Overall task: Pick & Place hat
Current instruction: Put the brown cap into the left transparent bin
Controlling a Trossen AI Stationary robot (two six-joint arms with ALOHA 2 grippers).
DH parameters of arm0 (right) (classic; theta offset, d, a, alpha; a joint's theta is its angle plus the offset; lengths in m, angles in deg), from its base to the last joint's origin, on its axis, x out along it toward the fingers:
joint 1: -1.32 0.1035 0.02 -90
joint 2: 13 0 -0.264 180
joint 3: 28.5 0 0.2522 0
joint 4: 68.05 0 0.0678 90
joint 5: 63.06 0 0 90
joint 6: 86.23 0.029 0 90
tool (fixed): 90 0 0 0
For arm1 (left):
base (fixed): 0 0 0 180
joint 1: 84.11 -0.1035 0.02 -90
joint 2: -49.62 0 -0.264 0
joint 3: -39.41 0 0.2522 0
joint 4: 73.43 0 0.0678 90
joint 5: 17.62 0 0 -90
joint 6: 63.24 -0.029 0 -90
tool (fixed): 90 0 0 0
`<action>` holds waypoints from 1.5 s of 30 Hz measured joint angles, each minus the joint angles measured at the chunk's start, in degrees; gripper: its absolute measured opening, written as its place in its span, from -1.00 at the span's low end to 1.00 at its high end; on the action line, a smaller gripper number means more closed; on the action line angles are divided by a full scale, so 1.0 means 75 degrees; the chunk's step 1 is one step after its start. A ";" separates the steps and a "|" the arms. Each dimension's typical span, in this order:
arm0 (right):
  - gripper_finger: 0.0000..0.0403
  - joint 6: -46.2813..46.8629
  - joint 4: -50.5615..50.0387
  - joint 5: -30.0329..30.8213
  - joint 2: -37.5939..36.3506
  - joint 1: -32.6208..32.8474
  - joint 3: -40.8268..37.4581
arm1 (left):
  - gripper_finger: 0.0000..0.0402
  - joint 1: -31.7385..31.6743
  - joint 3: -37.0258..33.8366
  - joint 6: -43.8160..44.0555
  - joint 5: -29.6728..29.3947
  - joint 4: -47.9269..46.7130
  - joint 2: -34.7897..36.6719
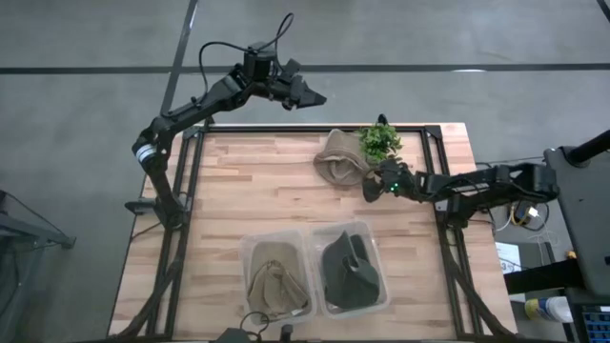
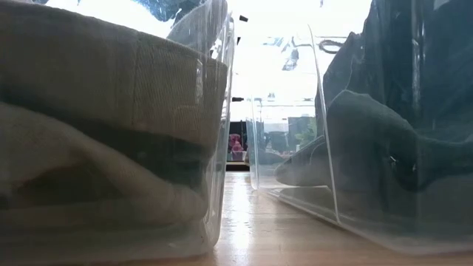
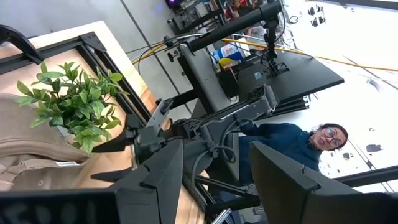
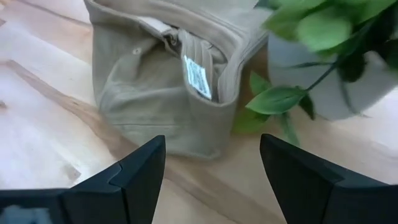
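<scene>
The right gripper [image 1: 370, 188] sits low over the table [image 1: 229, 191], jaws spread wide and holding nothing, just short of the tan hat [image 1: 339, 160]. That hat lies crumpled at the far edge, touching the small potted plant [image 1: 380, 141] on its right side. From the right wrist camera the open fingers [image 4: 140, 167] frame the hat's [image 4: 165, 74] near edge, its white label [image 4: 197, 76] facing out and the plant's leaves [image 4: 292, 93] crowding in alongside.

The left gripper [image 1: 307, 93] waits up high beyond the far edge of the table, well clear of the work. Its jaws stand apart too, empty.

At the near side are two clear bins: the left bin [image 1: 276, 276] already has a tan hat in it, the right bin [image 1: 351, 270] a dark one.

I'd say this is the reach, with the grasp not yet made. The next move calls for a short advance and a pinch on a fold or the brim, keeping off the plant, since the hat rests against it and a careless pull could drag or tip the pot. Soft cloth may sag or slip, so a deep bite looks wise. By colour, the left bin seems the likely destination.
</scene>
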State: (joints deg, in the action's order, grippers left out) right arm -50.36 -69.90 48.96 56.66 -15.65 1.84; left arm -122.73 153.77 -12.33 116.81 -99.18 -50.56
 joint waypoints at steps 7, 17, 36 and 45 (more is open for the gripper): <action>0.27 -0.0008 0.1043 -0.0009 0.1023 -0.0030 0.0000 | -0.11 0.0000 0.0000 0.0083 0.0014 0.0064 0.0000; -0.01 0.0050 0.1396 -0.0284 0.1850 -0.0585 0.0258 | -0.11 0.0002 0.0003 0.0167 0.0017 0.0061 0.0003; -0.96 -0.0485 -0.1803 -0.1963 0.1391 -0.0382 0.1381 | -0.11 0.0005 0.0003 0.0181 0.0050 0.0061 0.0006; -0.96 -0.0870 -0.4297 -0.2550 0.0441 -0.0055 0.1381 | -0.11 0.0005 0.0003 0.0182 0.0177 0.0058 0.0006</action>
State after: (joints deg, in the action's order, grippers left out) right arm -56.89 -102.13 29.84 59.97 -16.06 12.20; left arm -122.69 153.79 -10.97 118.14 -98.74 -50.52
